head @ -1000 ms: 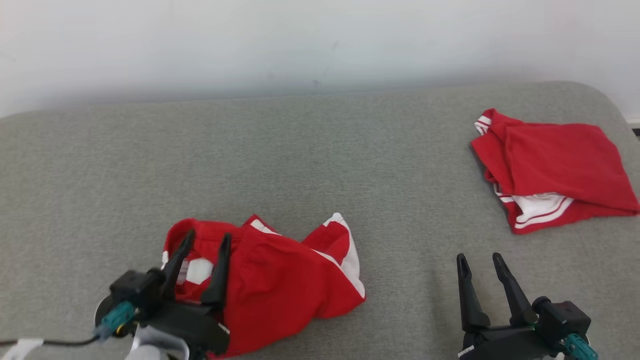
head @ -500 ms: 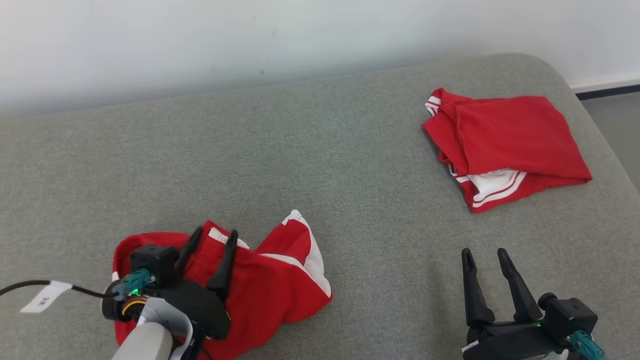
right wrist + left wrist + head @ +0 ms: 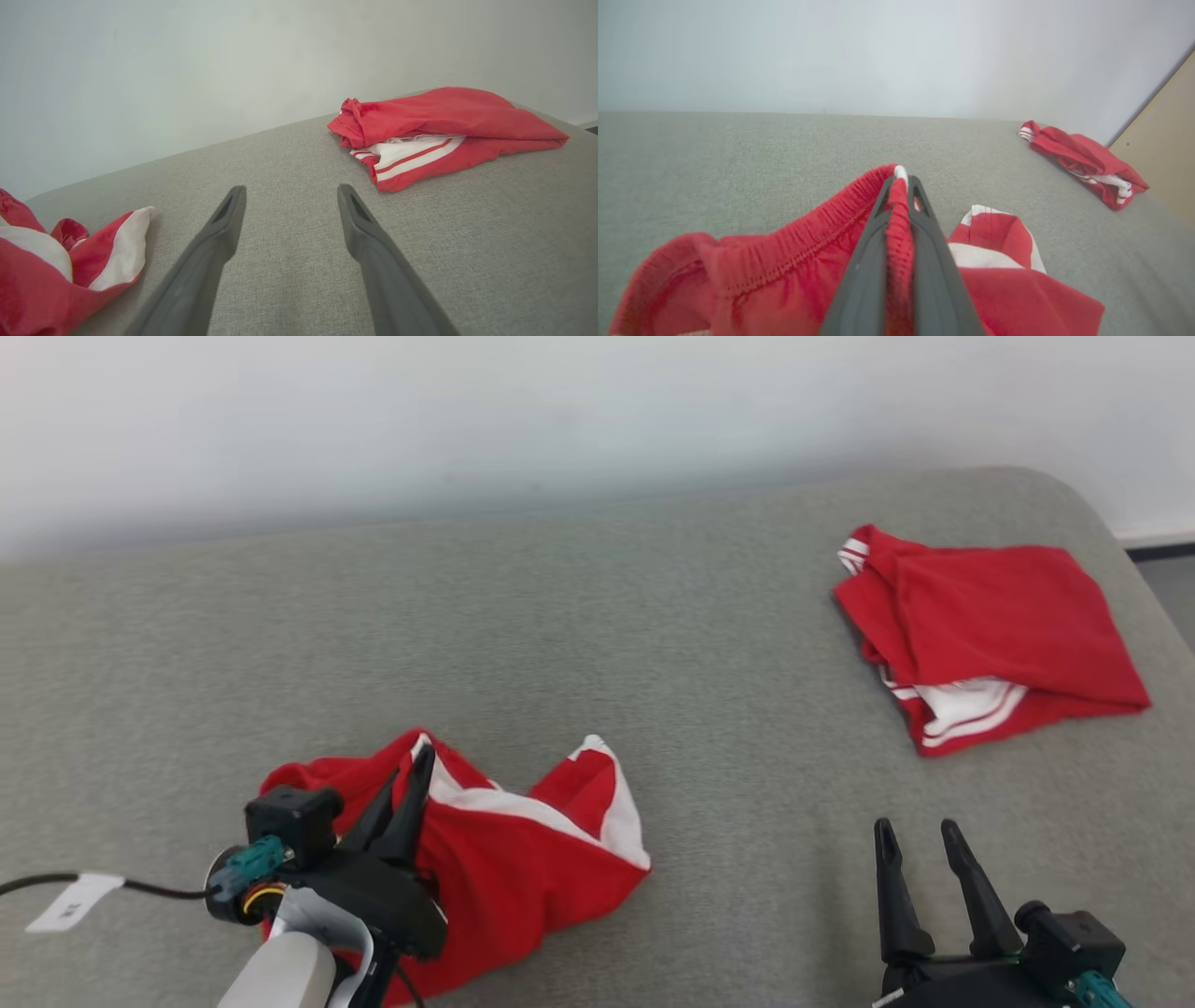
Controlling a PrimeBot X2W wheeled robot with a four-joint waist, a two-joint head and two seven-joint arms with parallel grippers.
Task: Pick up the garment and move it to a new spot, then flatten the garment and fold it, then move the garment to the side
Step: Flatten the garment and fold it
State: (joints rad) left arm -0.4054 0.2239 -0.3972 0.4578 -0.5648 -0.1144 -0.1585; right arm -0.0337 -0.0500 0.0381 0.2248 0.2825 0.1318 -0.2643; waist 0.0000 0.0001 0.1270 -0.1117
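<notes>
The garment (image 3: 523, 859) is a crumpled pair of red shorts with white side panels, lying at the lower left of the grey cushioned surface (image 3: 597, 635). My left gripper (image 3: 422, 763) is shut on its elastic waistband, which the left wrist view shows pinched between the two dark fingers (image 3: 900, 179) and pulled up into a ridge. The garment (image 3: 56, 266) also appears at the left edge of the right wrist view. My right gripper (image 3: 917, 829) stands open at the lower right, over bare fabric, with nothing between its fingers (image 3: 224, 219).
A second red garment with white stripes (image 3: 990, 644) lies folded at the far right, near the surface's rounded corner. It shows too in the left wrist view (image 3: 1083, 161) and the right wrist view (image 3: 439, 130). A pale wall (image 3: 560, 411) runs behind.
My left gripper's fingers have closed on the garment's waistband and raised it slightly. The head camera has shifted. The right gripper has stayed open in place.
</notes>
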